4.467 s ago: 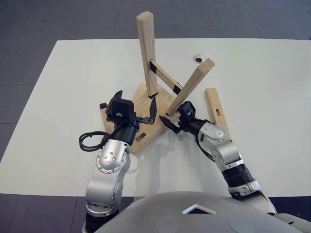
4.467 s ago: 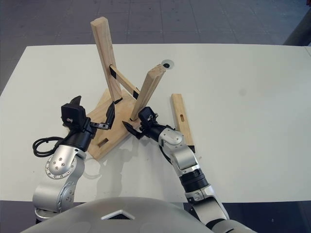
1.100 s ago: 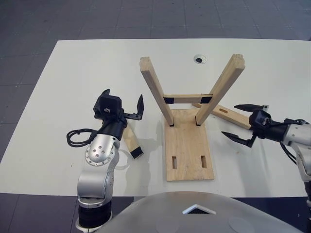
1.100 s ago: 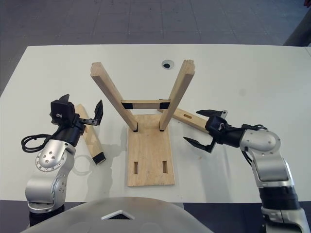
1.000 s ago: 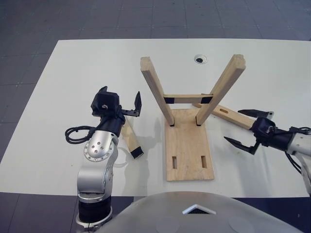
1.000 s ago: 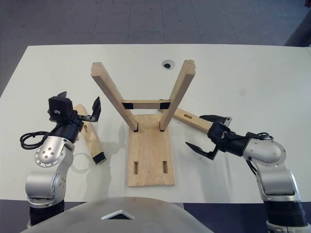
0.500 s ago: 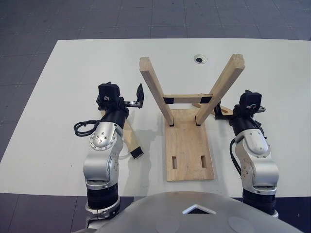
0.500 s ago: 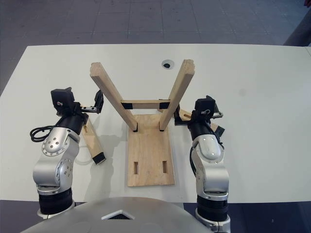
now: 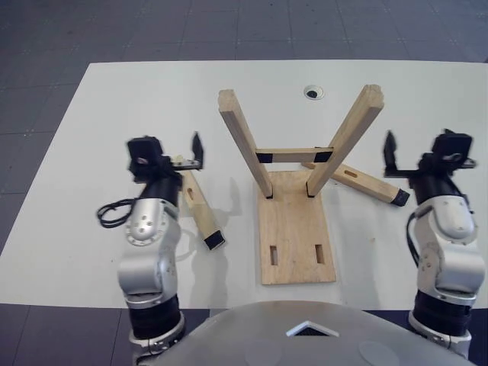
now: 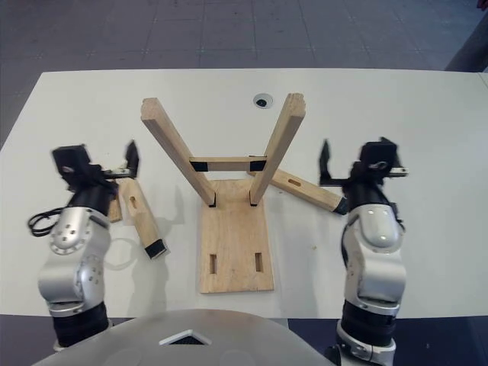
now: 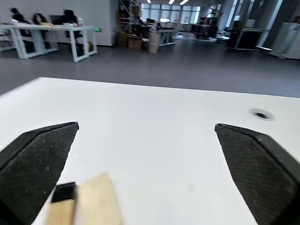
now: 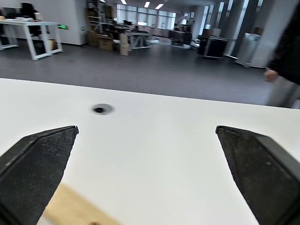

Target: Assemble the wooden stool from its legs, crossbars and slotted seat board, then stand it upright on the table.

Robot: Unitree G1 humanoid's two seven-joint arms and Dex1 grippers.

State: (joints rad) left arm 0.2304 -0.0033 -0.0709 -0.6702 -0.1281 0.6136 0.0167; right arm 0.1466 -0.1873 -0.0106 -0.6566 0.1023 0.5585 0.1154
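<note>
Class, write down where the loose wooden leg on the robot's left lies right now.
The loose leg lies flat on the table, on the robot's left in the left eye view, apart from the seat board.

The left arm (image 9: 146, 255) and right arm (image 9: 451, 252) are rounded silver-grey metal casings, black at the wrists. A round joint cap (image 9: 145, 221) on the left one is dotted with small screws, a looped black cable (image 9: 109, 214) beside it. The black left gripper (image 11: 146, 126) and right gripper (image 12: 146, 127) have wedge-shaped, grainy pads (image 11: 37, 159).
</note>
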